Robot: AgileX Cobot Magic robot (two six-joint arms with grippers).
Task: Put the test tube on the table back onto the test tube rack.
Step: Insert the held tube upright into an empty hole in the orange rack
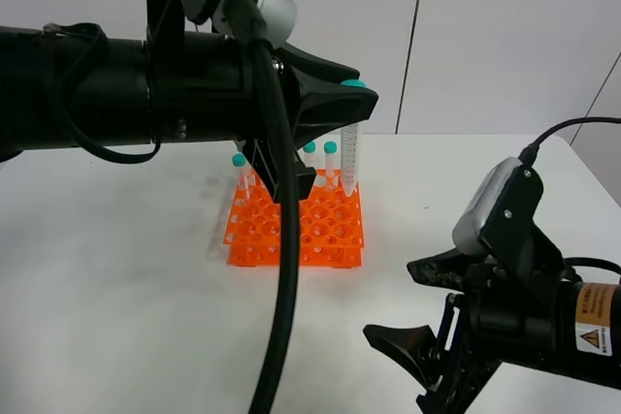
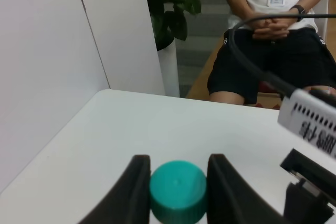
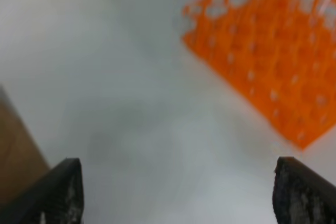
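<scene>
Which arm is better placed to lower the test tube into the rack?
Left. The left tool grips the test tube upright over the rack; the right tool sits open, empty, aside.

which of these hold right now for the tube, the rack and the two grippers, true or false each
1. The left gripper is shut on the test tube at its cap. True.
2. The test tube lies flat. False: it hangs upright over the test tube rack.
3. The right gripper is open and holds nothing. True.
4. The rack holds no tubes. False: several other capped tubes stand in its back rows.
</scene>
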